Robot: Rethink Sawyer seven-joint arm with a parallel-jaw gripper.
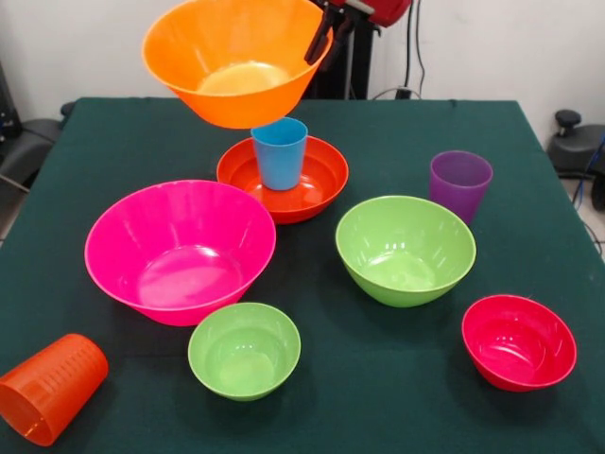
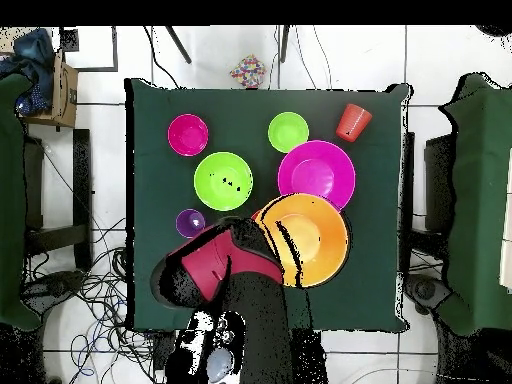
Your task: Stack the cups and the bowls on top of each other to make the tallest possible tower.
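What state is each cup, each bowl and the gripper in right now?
Large orange plastic bowl: lifted, tilted, gripped at its rim.
Gripper: shut on that rim.
Blue plastic cup: upright in the shallow red-orange bowl.
Translucent purple cup: upright.
Orange cup: on its side.
Other bowls: upright, empty.

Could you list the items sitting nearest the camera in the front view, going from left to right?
Orange cup lying on its side → small lime green bowl → small crimson bowl.
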